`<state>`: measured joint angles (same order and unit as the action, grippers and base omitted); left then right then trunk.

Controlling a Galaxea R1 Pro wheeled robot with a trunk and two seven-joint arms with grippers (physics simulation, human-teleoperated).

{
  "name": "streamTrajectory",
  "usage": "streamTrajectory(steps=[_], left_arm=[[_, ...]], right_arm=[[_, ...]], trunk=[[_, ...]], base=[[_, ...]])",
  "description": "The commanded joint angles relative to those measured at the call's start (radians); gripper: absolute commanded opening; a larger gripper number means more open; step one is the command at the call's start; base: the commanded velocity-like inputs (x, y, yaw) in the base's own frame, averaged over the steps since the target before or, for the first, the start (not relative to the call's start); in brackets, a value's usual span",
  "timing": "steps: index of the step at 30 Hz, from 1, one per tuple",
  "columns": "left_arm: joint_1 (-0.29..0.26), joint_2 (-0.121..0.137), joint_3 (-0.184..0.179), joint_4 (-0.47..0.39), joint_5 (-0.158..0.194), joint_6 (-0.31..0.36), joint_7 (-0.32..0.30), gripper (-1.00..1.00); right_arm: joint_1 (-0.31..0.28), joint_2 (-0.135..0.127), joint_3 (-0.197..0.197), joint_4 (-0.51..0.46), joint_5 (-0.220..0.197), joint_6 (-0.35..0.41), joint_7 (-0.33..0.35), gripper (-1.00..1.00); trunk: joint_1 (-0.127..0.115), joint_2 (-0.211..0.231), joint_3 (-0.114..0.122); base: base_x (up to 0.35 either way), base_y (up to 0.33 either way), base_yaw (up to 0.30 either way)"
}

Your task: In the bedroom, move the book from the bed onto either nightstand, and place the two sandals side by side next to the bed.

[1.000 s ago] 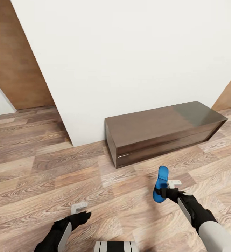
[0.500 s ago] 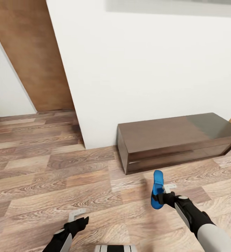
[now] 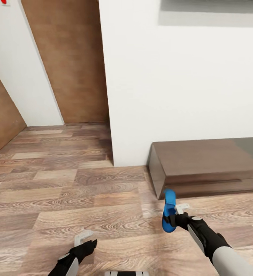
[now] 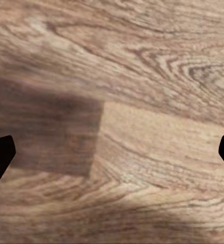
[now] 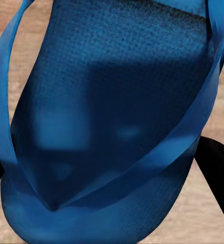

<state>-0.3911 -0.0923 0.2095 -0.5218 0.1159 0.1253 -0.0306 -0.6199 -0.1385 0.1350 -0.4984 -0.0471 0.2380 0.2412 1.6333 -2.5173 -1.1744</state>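
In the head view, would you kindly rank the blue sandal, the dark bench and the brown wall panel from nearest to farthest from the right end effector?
1. Blue sandal: gripped in the right end effector, held upright.
2. Dark bench: on the floor just beyond, against the white wall.
3. Brown wall panel: far back, to the left.

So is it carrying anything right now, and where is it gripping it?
Yes. The right gripper holds a blue sandal by its lower end, with the rest sticking up. The left gripper is open and holds nothing.

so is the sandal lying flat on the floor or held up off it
Held up: the right gripper is shut on the sandal, carrying it on edge above the wood floor.
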Motion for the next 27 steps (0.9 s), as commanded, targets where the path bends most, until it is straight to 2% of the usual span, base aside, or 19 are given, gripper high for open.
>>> streamTrajectory(steps=[1, 11, 17, 27], left_arm=[[0.0, 0.0, 0.0, 0.0, 0.001, 0.0, -0.001, 1.0], [0.0, 0.0, 0.001, 0.002, 0.002, -0.001, 0.005, 1.0], [0.0, 0.0, 0.0, 0.007, 0.002, -0.006, 0.005, 1.0], [0.0, 0.001, 0.001, 0.032, 0.002, -0.059, 0.005, 1.0]], right_arm=[[0.0, 0.0, 0.0, 0.0, 0.0, 0.0, -0.001, -1.0], [-0.001, 0.0, 0.0, 0.0, -0.001, 0.0, -0.002, -1.0], [0.0, 0.0, 0.0, 0.0, -0.002, 0.0, -0.003, -1.0], [0.0, 0.0, 0.0, 0.0, -0.002, 0.0, -0.003, -1.0]], trunk=[[0.0, 0.0, 0.0], [0.0, 0.0, 0.0], [0.0, 0.0, 0.0], [0.0, 0.0, 0.0]], base=[[0.24, 0.19, 0.243], [0.223, 0.153, 0.243], [-0.159, 0.093, 0.243], [-0.01, 0.006, 0.243]])
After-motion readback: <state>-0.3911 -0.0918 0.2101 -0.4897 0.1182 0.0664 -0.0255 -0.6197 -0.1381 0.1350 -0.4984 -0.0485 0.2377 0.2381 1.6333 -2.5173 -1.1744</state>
